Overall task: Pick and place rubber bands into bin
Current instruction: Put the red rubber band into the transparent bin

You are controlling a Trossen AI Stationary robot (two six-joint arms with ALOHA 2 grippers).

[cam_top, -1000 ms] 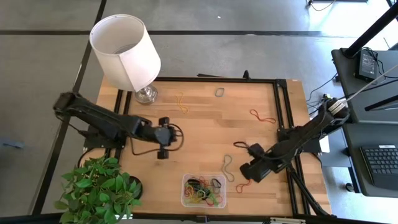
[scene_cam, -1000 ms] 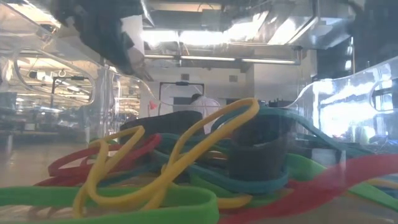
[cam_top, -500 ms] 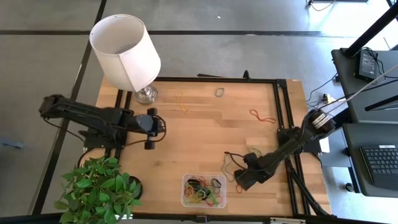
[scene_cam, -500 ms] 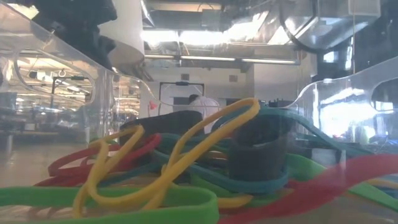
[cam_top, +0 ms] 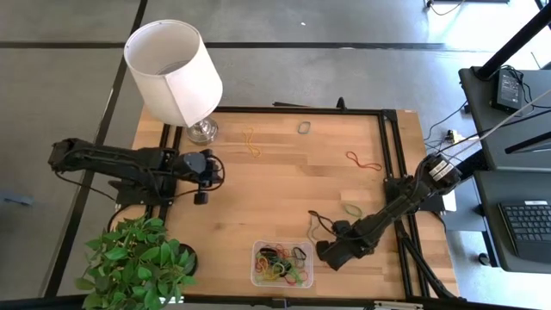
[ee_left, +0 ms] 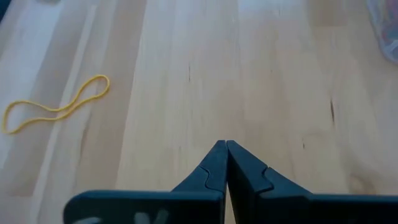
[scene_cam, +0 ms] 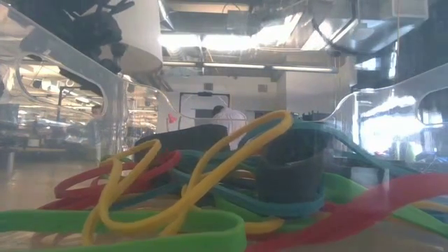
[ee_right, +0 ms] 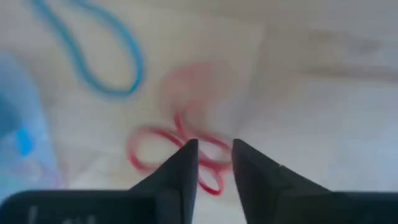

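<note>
- Right gripper [ee_right: 214, 163]: low over the table [cam_top: 284, 185], just beside the bin [cam_top: 281, 263]; jaws stood slightly apart, nothing clamped between them.
- Red rubber band [ee_right: 177, 155]: lay on the wood directly ahead of and partly under those jaws, motion-blurred.
- Blue rubber band [ee_right: 93, 53]: lay farther ahead of the same jaws, toward the bin's side.
- Bin: held a heap of mixed rubber bands [cam_top: 280, 263].
- Left gripper [ee_left: 226, 163]: jaws together, empty; a yellow rubber band [ee_left: 53, 112] lay ahead and off to one side of them.
</note>
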